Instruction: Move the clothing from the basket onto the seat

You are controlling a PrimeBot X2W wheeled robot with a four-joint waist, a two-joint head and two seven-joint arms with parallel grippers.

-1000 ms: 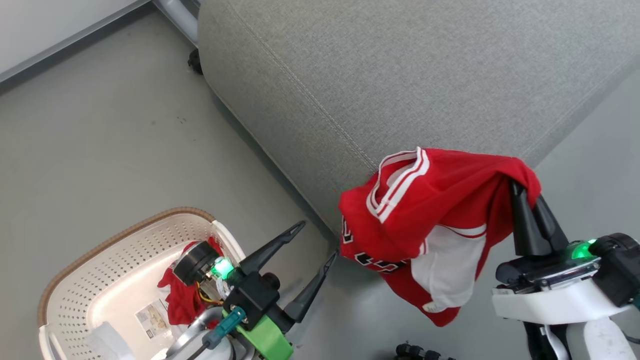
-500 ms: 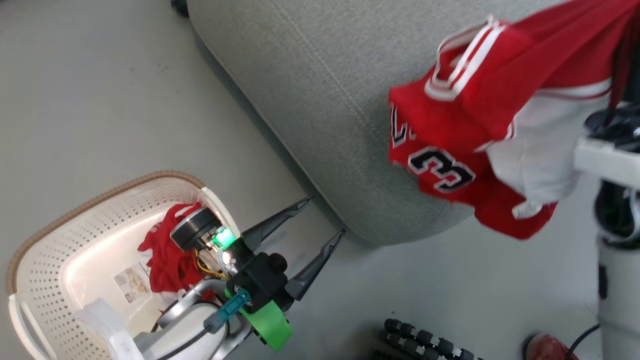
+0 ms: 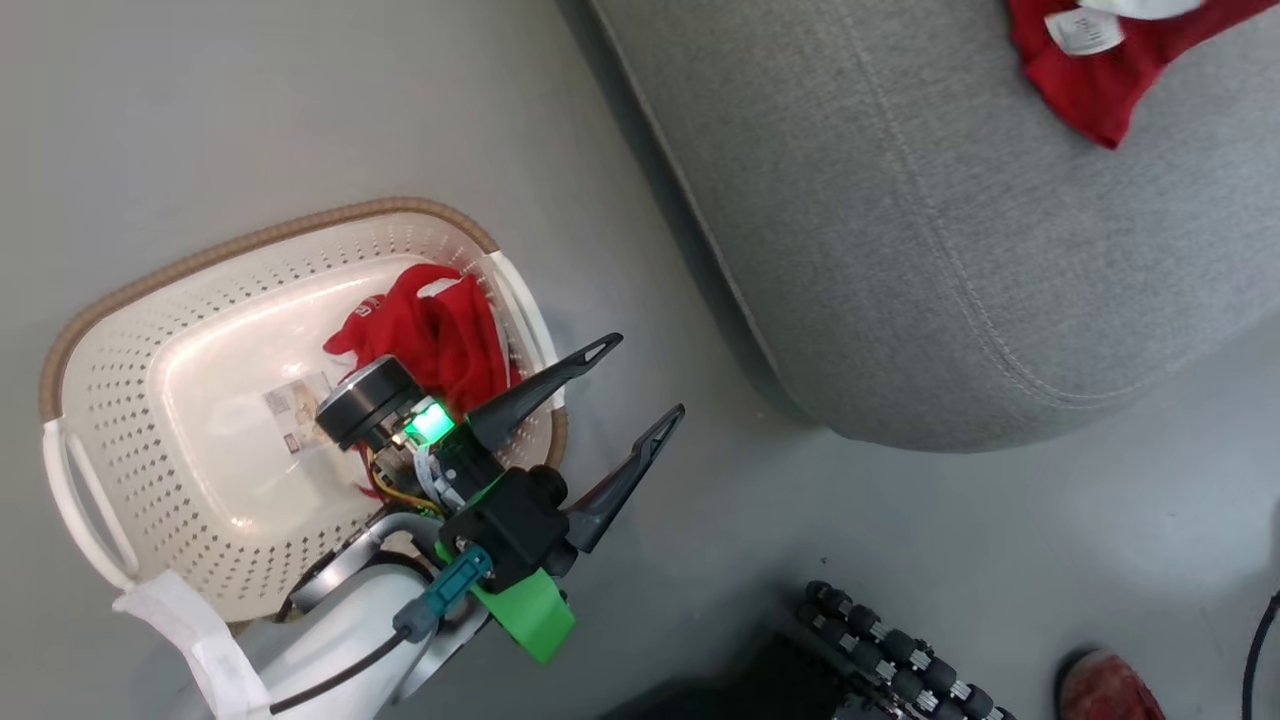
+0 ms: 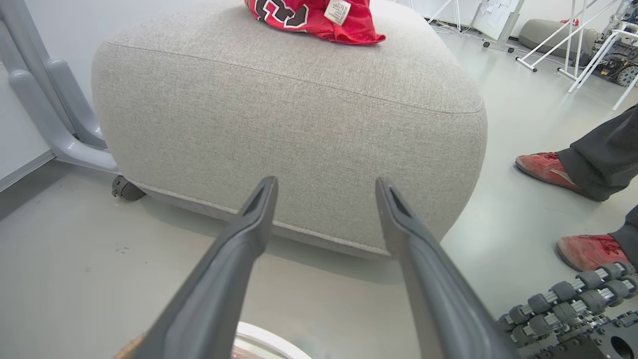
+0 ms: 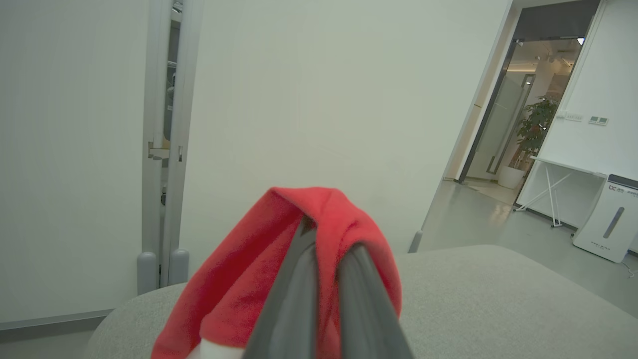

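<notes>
Placing step: the held garment (image 5: 234, 294) is being set down on the seat (image 3: 950, 250), as far as can be judged; its lower folds and white label (image 4: 338, 10) are lying on the seat's top, toward the far right.
Right gripper (image 5: 326, 239): its fingers are being pressed together on a fold of the red cloth, which is draped over the tips above the seat.
Left gripper (image 3: 645, 378): its jaws are being held wide apart with nothing between them, above the floor (image 3: 250, 100), between the basket (image 3: 250, 238) and the seat.
Second garment (image 3: 430, 330): it is lying crumpled inside the basket, against the right wall, just beside the left gripper's wrist.
Basket position: it is standing on the floor to the left of the seat, apart from it.
Release advice: the cloth is best let go only once most of it is being carried by the cushion, well in from the rounded near edge, because soft fabric is likely to slide off.
Withdrawal advice: the fingers are best parted fully and lifted straight away, so that the draped fold is not being dragged along.
Hazard: a person's red shoe (image 4: 543, 167) is resting on the floor to the right of the seat, so wide arm sweeps are best avoided there.
</notes>
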